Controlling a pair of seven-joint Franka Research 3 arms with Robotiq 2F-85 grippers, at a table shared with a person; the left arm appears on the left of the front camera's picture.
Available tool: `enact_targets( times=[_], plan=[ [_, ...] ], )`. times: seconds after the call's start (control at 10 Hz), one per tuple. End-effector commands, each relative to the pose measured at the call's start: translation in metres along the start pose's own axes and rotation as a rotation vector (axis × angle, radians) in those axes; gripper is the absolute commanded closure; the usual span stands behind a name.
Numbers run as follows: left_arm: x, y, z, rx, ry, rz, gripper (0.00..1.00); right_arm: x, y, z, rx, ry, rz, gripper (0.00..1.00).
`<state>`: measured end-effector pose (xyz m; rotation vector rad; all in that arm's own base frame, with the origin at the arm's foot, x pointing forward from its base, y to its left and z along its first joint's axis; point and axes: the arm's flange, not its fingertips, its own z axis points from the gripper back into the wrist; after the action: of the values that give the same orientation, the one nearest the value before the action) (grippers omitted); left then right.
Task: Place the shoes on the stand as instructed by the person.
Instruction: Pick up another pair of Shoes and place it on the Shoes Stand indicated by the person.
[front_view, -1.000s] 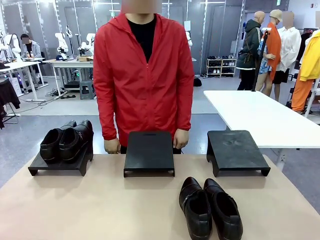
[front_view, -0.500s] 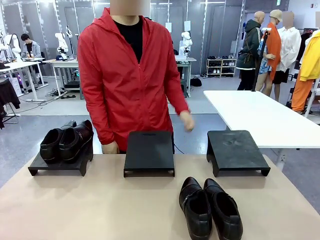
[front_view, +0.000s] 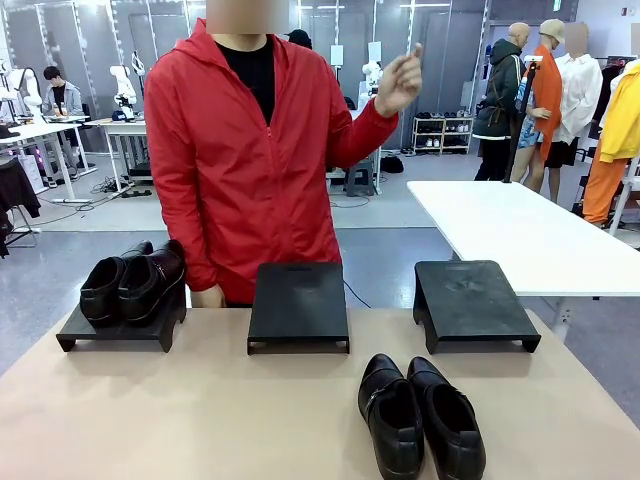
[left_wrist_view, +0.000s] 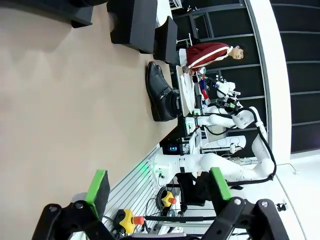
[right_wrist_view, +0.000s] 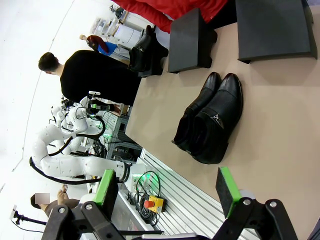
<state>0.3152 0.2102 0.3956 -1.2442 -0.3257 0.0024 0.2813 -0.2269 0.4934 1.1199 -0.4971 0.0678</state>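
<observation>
Holds nothing in the left gripper (left_wrist_view: 159, 189), jaws wide apart. Holds nothing in the right gripper (right_wrist_view: 167, 192) either, likewise spread, shoes (right_wrist_view: 212, 117) ahead, untouched.

The middle stand (front_view: 298, 303) and right stand (front_view: 470, 300) lay bare, open desk (front_view: 190, 420) before them save one pair of shoes (front_view: 420, 415) at its near edge; another pair (front_view: 135, 283) filled the left stand (front_view: 105, 336), and the person's hand (front_view: 400, 82) was held high above.
</observation>
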Motion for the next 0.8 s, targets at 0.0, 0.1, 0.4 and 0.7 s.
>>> enact_targets(
  times=[0.0,0.1,0.4,0.7],
  plan=[
    [-0.0031,-0.0009,0.0008,-0.005,0.009,-0.008,0.0,0.0008,0.001,0.0021,0.013,-0.008,0.022,0.0],
    [-0.0031,-0.0009,0.0008,-0.005,0.009,-0.008,0.0,0.0008,0.001,0.0021,0.013,-0.008,0.022,0.0],
    [-0.0031,-0.0009,0.0008,-0.005,0.009,-0.008,0.0,0.0008,0.001,0.0021,0.013,-0.008,0.022,0.0],
    [-0.0031,-0.0009,0.0008,-0.005,0.009,-0.008,0.0,0.0008,0.001,0.0021,0.013,-0.008,0.022,0.0]
  ],
)
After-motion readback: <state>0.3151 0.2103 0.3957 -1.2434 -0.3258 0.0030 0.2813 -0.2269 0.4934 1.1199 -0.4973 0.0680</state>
